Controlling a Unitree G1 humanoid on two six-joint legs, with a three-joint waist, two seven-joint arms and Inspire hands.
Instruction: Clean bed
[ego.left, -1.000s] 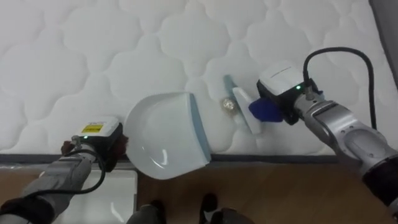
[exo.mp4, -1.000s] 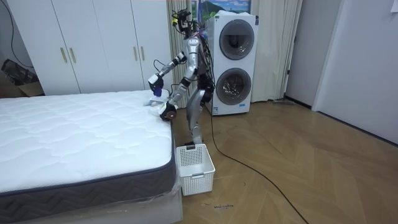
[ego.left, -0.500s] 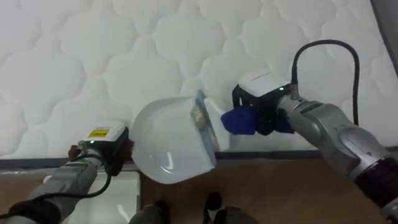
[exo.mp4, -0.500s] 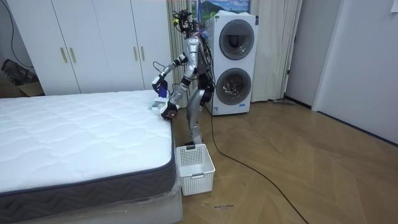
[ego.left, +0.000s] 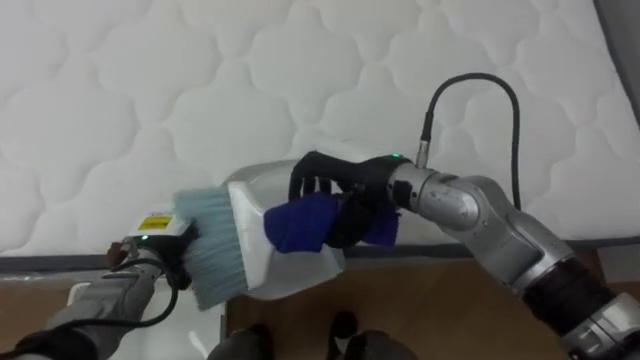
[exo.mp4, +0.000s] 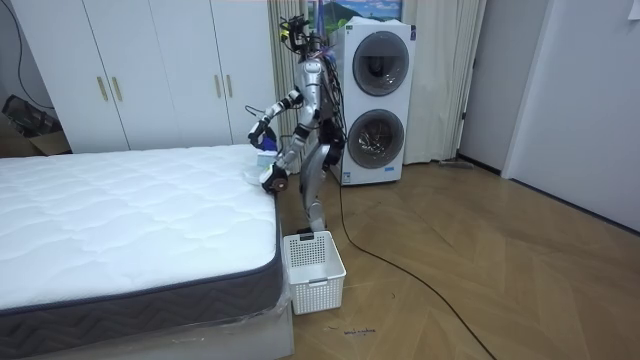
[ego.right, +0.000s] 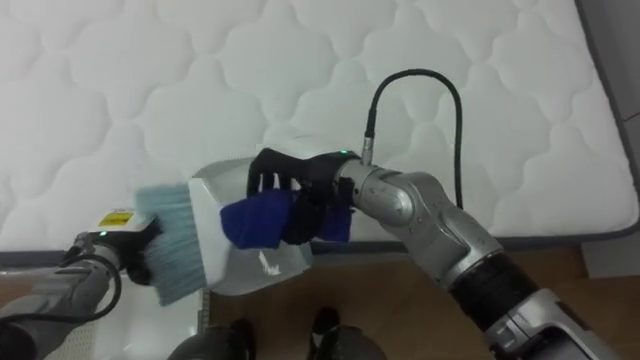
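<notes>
My right hand (ego.left: 335, 195) is shut on the blue handle of a brush (ego.left: 300, 225). Its pale blue bristles (ego.left: 212, 250) reach across the white dustpan (ego.left: 262, 190) toward my left hand (ego.left: 150, 235). That hand holds the dustpan at the near edge of the white quilted mattress (ego.left: 150, 90), and the bristles partly cover it. The inside of the dustpan is hidden behind the brush. In the room view I stand at the bed's far corner (exo.mp4: 270, 165), bent slightly over it.
A white laundry basket (exo.mp4: 313, 268) stands on the wood floor beside the bed, near my feet. Stacked washing machines (exo.mp4: 377, 100) are behind me and white wardrobes (exo.mp4: 150, 70) line the wall.
My right hand swept the brush leftward across the mattress edge and into the dustpan. The small crumpled scrap went with it and is now out of sight. The dustpan stayed about where it was.
</notes>
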